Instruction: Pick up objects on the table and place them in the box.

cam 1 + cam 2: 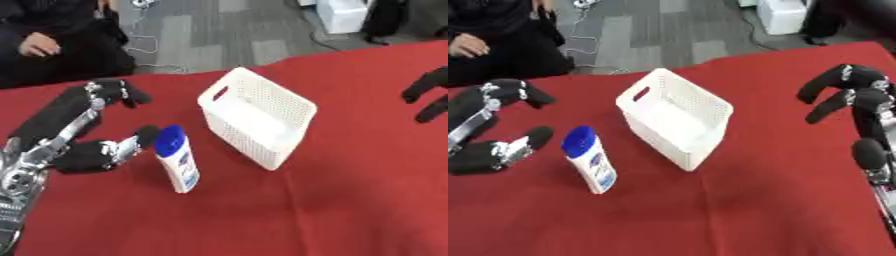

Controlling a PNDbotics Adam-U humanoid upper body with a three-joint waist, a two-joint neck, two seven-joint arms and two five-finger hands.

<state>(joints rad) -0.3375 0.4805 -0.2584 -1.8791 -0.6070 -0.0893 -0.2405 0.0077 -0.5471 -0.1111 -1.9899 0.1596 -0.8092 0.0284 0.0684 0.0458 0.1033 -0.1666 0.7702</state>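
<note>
A white bottle with a blue cap [178, 161] stands on the red tablecloth, cap pointing up. Just to its right stands a white perforated box [258, 116], empty as far as I can see. My left hand [80, 131] is at the left, open, with its thumb tip close to the blue cap and its fingers arched above; nothing is held. My right hand [857, 102] hovers at the right edge, open, well clear of the box.
The red tablecloth [350, 200] covers the whole table. A seated person in dark clothes [44, 45] is beyond the far left edge, with a hand resting on their lap. Grey floor and a white unit [343, 15] lie behind the table.
</note>
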